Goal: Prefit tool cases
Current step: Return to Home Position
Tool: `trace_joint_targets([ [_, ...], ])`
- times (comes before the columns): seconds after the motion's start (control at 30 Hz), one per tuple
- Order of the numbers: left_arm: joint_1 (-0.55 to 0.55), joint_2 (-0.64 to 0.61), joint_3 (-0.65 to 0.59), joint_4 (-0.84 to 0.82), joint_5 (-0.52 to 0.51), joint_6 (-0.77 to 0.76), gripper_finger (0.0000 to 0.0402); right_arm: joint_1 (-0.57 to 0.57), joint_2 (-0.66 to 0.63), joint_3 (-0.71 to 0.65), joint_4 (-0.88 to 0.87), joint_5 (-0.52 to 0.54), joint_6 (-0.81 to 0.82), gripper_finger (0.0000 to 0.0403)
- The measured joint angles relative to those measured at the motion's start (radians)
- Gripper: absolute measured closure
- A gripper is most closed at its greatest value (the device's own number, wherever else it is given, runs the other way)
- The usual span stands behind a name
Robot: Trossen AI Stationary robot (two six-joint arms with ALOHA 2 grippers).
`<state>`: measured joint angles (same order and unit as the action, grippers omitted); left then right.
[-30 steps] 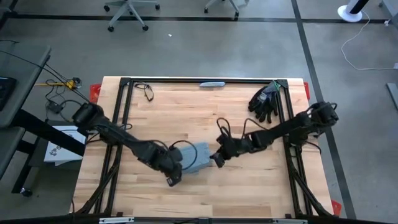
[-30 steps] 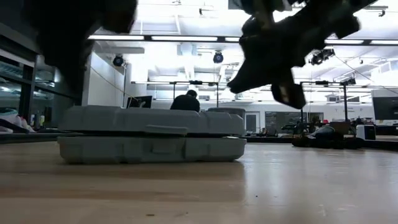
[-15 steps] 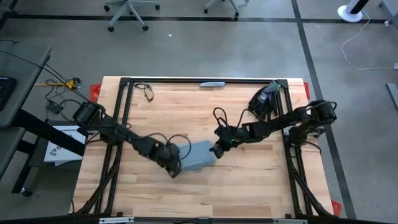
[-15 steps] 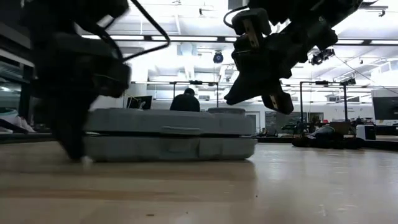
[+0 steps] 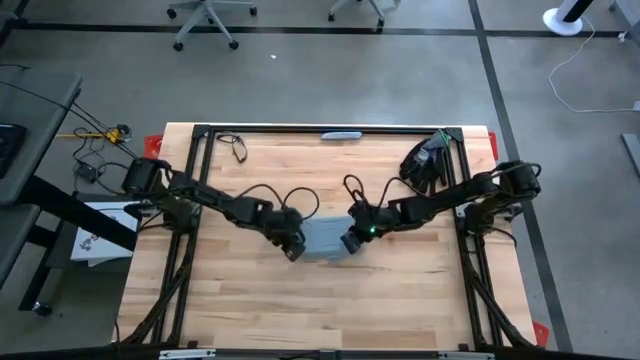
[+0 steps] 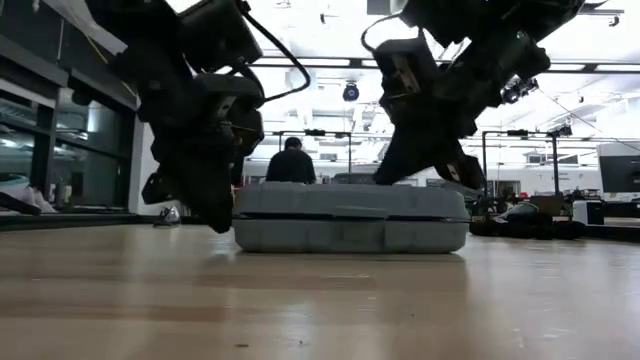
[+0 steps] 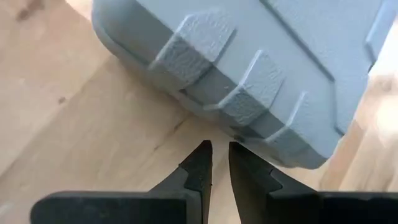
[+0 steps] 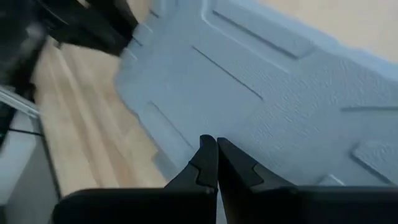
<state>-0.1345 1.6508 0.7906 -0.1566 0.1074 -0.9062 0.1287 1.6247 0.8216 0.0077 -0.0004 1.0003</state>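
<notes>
Left gripper (image 5: 296, 247): positioned at the left end of the tool case (image 5: 323, 238), just left of centre in the high view. The left wrist view shows its fingers (image 7: 200, 163) drawn narrow, with only a slit between them and nothing held. The tips are just beside a lower corner of the case; contact cannot be confirmed.

Right gripper (image 5: 352, 240): at the right end of the case, just right of centre. The right wrist view shows its fingers (image 8: 207, 158) pressed together and empty, with the tips over the ribbed grey-blue lid.

Tool case: lies flat on the wooden table (image 5: 400, 300), in the middle of the frame, between the two grippers. In the low view the lid sits down on the base.

Also noted: black gloves (image 5: 424, 162) at the table's upper right, and a person (image 6: 291, 165) in the room behind the case.
</notes>
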Motion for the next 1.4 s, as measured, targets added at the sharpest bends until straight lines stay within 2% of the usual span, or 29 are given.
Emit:
trace_joint_targets([
  [0.07,-0.001,-0.015,-0.001,-0.004,0.026,0.0,0.0355,0.0,-0.036,-0.001,0.039,0.003,0.012,0.0403],
  [0.17,-0.021,-0.093,-0.001,0.0,0.015,0.001,0.0355,0.0,-0.126,0.0,0.081,0.005,-0.011,0.0403],
  [0.3,-0.039,-0.269,-0.011,-0.001,-0.1,-0.011,0.0355,0.0,-0.278,0.0,0.077,0.03,-0.053,0.0403],
  [0.4,-0.015,-0.419,-0.037,-0.006,-0.213,-0.021,0.0355,0.0,-0.4,0.0,0.041,0.098,-0.072,0.0403],
  [0.47,0.019,-0.511,-0.063,-0.005,-0.251,-0.009,0.0355,0.0,-0.479,0.0,-0.005,0.155,-0.097,0.0403],
  [0.6,0.124,-0.667,-0.14,0.006,-0.199,0.003,0.0355,-0.022,-0.626,-0.011,-0.127,0.205,-0.125,0.0403],
  [0.7,0.204,-0.754,-0.217,0.006,-0.104,-0.001,0.0355,-0.045,-0.743,-0.105,-0.104,0.2,-0.093,0.0403],
  [0.83,0.275,-0.855,-0.337,0.037,0.005,-0.05,0.0355,-0.059,-0.903,-0.319,0.07,0.199,0.032,0.0403],
  [1.03,0.305,-1.032,-0.485,0.082,0.019,-0.172,0.0355,-0.041,-1.053,-0.67,0.402,0.203,0.264,0.0402],
  [1.13,0.301,-1.108,-0.557,0.081,0.033,-0.248,0.0355,-0.021,-1.079,-0.804,0.545,0.257,0.348,0.0402],
  [1.23,0.279,-1.167,-0.636,0.111,0.029,-0.337,0.0355,-0.003,-1.09,-0.803,0.45,0.308,0.366,0.0402],
  [1.4,0.234,-1.237,-0.759,0.294,-0.059,-0.452,0.0355,-0.003,-1.088,-0.812,0.431,0.298,0.371,0.0402],
])
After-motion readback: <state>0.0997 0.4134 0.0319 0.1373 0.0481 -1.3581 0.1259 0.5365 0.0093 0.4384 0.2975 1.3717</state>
